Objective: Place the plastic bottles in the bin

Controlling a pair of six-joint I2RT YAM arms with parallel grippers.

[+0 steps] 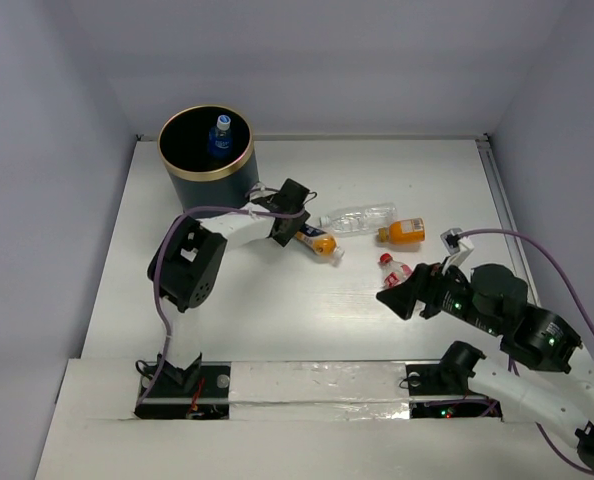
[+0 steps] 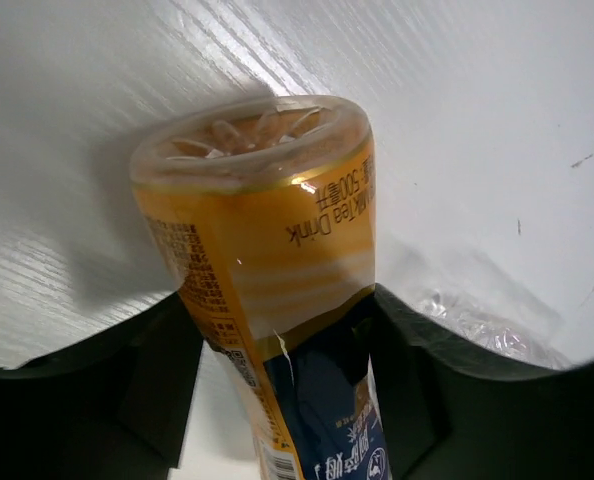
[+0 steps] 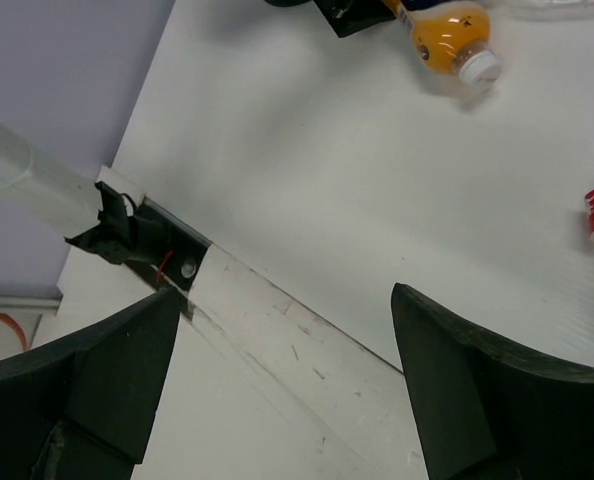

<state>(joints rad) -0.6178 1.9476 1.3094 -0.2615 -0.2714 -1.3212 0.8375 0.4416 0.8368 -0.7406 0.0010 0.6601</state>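
An orange-filled bottle [image 1: 320, 243] with a yellow and blue label lies on the white table, and my left gripper [image 1: 295, 226] is shut on its body. In the left wrist view the bottle [image 2: 267, 230] fills the gap, base pointing away, with both fingers against its sides. The bin [image 1: 205, 172] stands just behind the left gripper with a blue-capped bottle [image 1: 220, 137] inside. A clear bottle [image 1: 360, 217], a small orange bottle [image 1: 402, 233] and a red-labelled bottle [image 1: 394, 269] lie to the right. My right gripper [image 1: 397, 297] stands open beside the red-labelled bottle, nothing between its fingers [image 3: 107, 380].
A taped white strip [image 1: 307, 382] runs along the table's near edge between the arm bases. Walls enclose the table on three sides. The clear bottle [image 2: 477, 325] lies close beside the left gripper's right finger.
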